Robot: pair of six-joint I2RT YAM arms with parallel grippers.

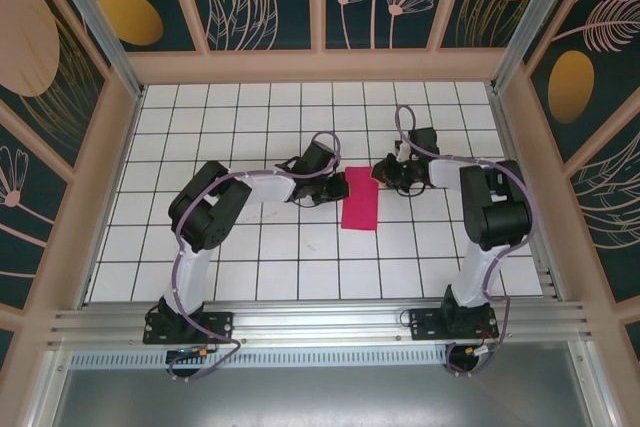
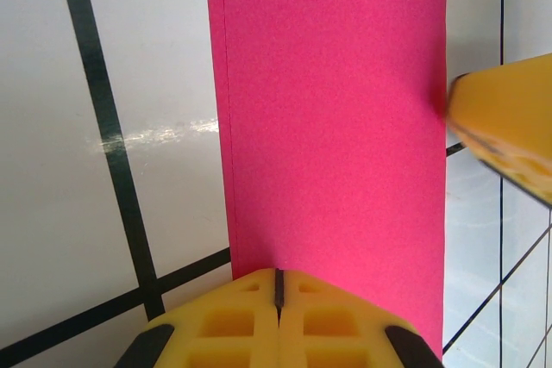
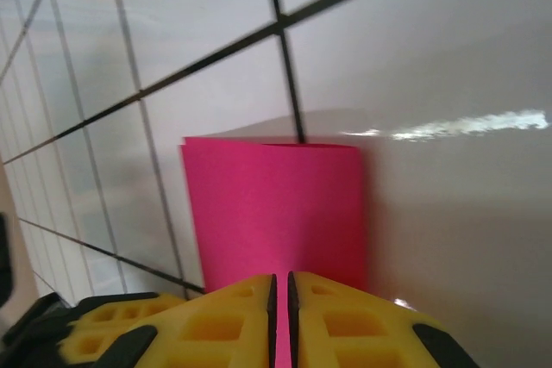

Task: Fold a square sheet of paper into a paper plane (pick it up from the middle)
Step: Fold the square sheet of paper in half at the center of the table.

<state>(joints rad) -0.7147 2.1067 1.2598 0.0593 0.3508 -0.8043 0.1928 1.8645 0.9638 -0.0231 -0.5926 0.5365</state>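
The square sheet of paper [image 1: 360, 199] lies on the tiled floor, folded in half into a magenta rectangle with its long side running front to back. My left gripper [image 1: 335, 187] is at its left edge, shut, with its yellow tips [image 2: 278, 275] down on the paper [image 2: 336, 127]. My right gripper [image 1: 380, 179] is at the paper's far right corner. In the right wrist view its jaws [image 3: 281, 280] stand a narrow slit apart above the paper [image 3: 276, 213], and magenta shows through the gap. A right finger [image 2: 509, 127] shows blurred at the paper's right edge in the left wrist view.
The floor is white tiles with black joints [image 1: 300, 247], enclosed by wooden-framed patterned walls [image 1: 320, 65]. A metal rail [image 1: 320, 322] carrying both arm bases runs along the near edge. The left gripper's fingers [image 3: 112, 333] sit close beside the right one.
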